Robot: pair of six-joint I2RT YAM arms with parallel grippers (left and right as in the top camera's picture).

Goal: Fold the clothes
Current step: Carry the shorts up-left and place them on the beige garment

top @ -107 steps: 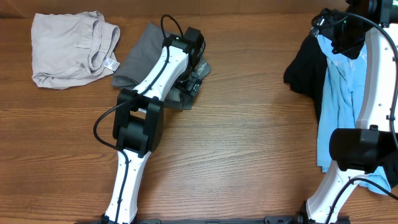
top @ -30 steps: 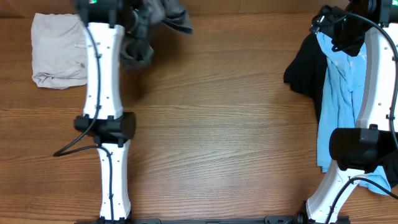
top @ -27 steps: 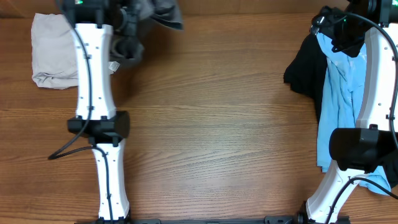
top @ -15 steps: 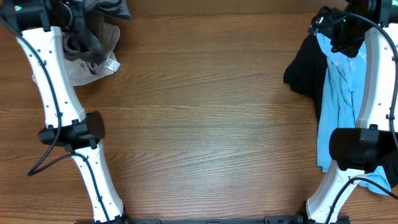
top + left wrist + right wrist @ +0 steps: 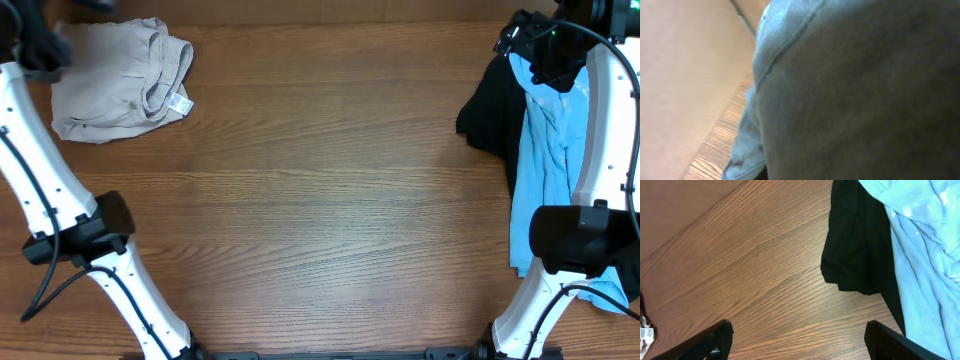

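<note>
A wide wooden table [image 5: 340, 200] is seen from above. At 3 o'clock a long light blue shirt [image 5: 545, 150] is laid out loosely, running down toward 4 o'clock. It has not been folded. A black garment [image 5: 490, 115] is bunched up at 2 o'clock, touching the shirt's inner edge. It has not been folded either. At 10 o'clock a pair of beige shorts [image 5: 110, 85] is laid in a fairly neat folded stack, with a small white tag showing at one corner.

A grey cloth [image 5: 865, 100] fills nearly all of the left wrist view, very close to the camera, and a seam can be seen across it. The left gripper [image 5: 40, 45] is found at the far 10 o'clock corner, just beside the shorts. Its fingers are hidden, so it cannot be told how far it is open, but the cloth is gripped.

The right gripper [image 5: 545, 45] is held at 2 o'clock, over the top end of the blue shirt. Its fingers [image 5: 715, 340] are spread wide — nothing is held between them.

The job is judged to be less than half done. One piece looks finished, the grey cloth is not yet laid down, and two pieces are left to fold.
</note>
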